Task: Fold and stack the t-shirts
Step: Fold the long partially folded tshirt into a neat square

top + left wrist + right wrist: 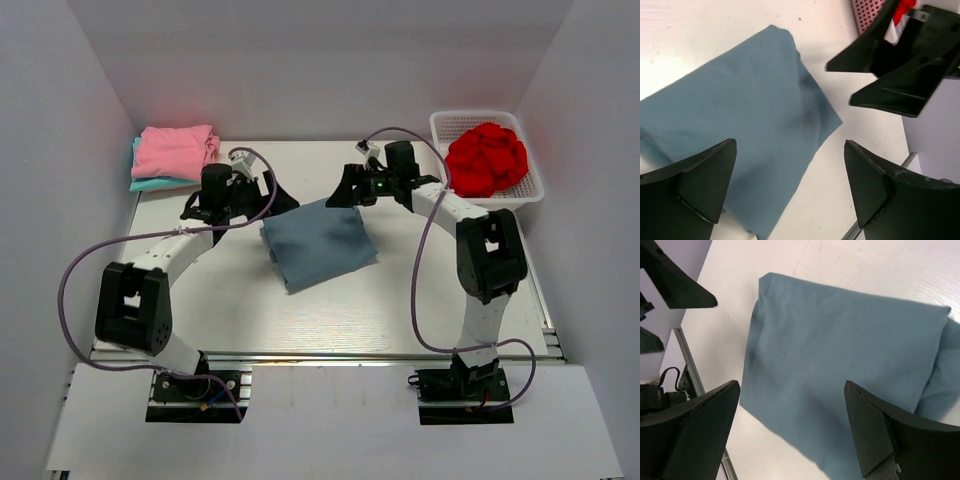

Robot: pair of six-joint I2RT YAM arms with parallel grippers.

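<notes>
A folded dusty blue-grey t-shirt [318, 244] lies flat in the middle of the table; it also shows in the left wrist view [735, 125] and the right wrist view [840, 365]. A folded pink t-shirt [176, 150] lies on a teal t-shirt [150, 183] at the back left. A crumpled bright red t-shirt [486, 158] fills the basket. My left gripper [272, 196] is open and empty above the blue shirt's left back edge. My right gripper [342, 190] is open and empty above its right back edge.
A white mesh basket [530, 188] stands at the back right corner. White walls close in the table on three sides. A metal rail [380, 355] runs along the table's near edge. Purple cables loop off both arms.
</notes>
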